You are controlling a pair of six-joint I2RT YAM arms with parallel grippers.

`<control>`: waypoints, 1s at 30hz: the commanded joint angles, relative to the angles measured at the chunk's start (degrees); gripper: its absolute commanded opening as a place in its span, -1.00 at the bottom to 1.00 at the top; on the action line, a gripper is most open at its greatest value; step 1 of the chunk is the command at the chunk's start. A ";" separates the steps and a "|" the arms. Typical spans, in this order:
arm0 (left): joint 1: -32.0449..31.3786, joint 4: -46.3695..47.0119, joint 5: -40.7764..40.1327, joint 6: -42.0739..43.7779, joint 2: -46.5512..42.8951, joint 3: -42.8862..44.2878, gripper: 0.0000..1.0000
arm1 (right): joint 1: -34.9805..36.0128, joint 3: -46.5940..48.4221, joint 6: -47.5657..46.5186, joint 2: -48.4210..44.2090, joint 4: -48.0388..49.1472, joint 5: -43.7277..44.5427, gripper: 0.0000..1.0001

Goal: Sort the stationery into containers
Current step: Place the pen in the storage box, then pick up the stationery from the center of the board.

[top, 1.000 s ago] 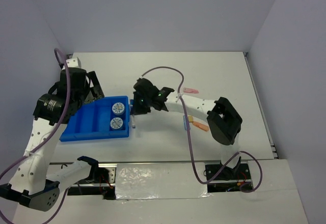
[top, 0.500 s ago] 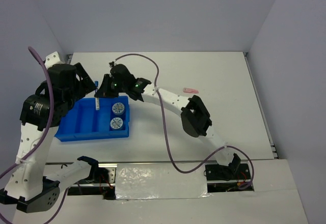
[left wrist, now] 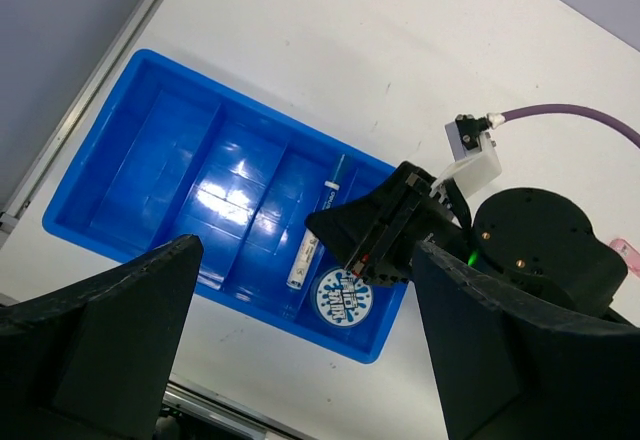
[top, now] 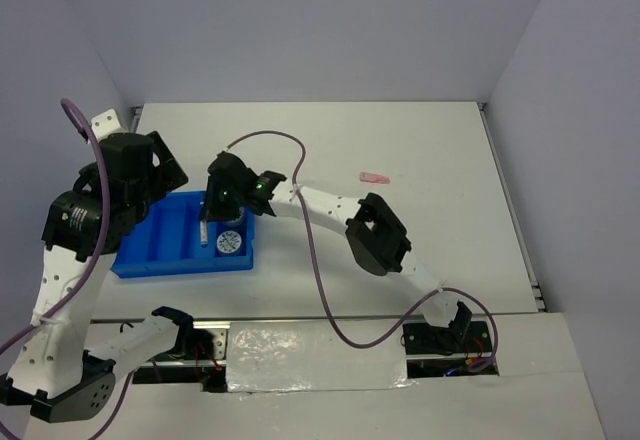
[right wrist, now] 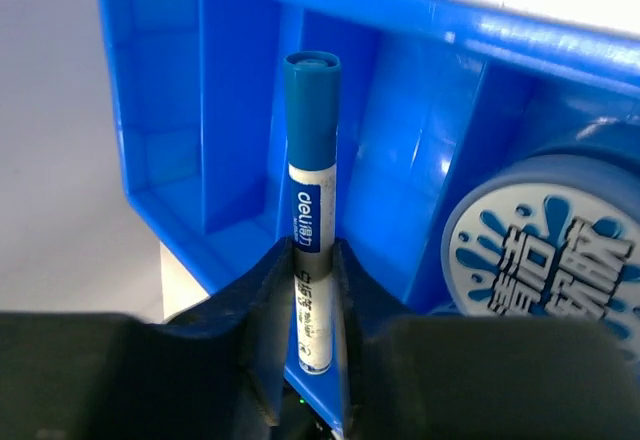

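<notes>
The bright blue divided tray (top: 150, 250) lies at the left of the table. My right gripper (top: 213, 212) hangs over it, shut on the white pen with blue cap (top: 204, 232). In the right wrist view the gripper (right wrist: 312, 305) clasps the pen (right wrist: 312, 180) low in a narrow compartment of the tray (right wrist: 150, 110). One blue-and-white tape roll (top: 229, 243) lies in the neighbouring compartment (right wrist: 545, 245); a second roll is partly hidden. My left gripper (top: 160, 175) is wide open above the tray's far left. The left wrist view shows the pen (left wrist: 318, 225), roll (left wrist: 343, 300) and tray (left wrist: 100, 140).
A pink stick (top: 375, 176) lies on the white table right of centre. The right arm's elbow (top: 375, 235) stretches across the middle of the table. Grey walls close the left, back and right sides.
My right gripper has swung left from beside the tray's right end to over it and lowered the pen into a compartment. The left arm has drawn back and up a little.
</notes>
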 commanded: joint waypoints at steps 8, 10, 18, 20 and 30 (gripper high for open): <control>-0.65 2.48 -1.25 3.18 0.16 -0.16 0.99 | -0.09 1.85 -1.96 -11.11 -1.75 3.24 0.18; -0.65 2.92 -0.81 3.44 0.42 -0.25 0.99 | -2.10 0.55 -3.35 -16.72 -1.67 4.38 0.18; -1.00 8.88 14.09 6.87 4.02 -2.97 0.99 | -19.32 -28.07 -16.00 -44.67 -17.53 10.25 0.13; -2.05 10.03 17.29 6.96 7.34 -3.85 0.99 | -23.88 -36.41 -19.25 -48.82 -24.48 14.40 0.10; -23.66 8.72 13.44 2.04 35.36 10.63 0.99 | -34.81 -64.23 -9.26 -81.41 -32.78 17.93 0.37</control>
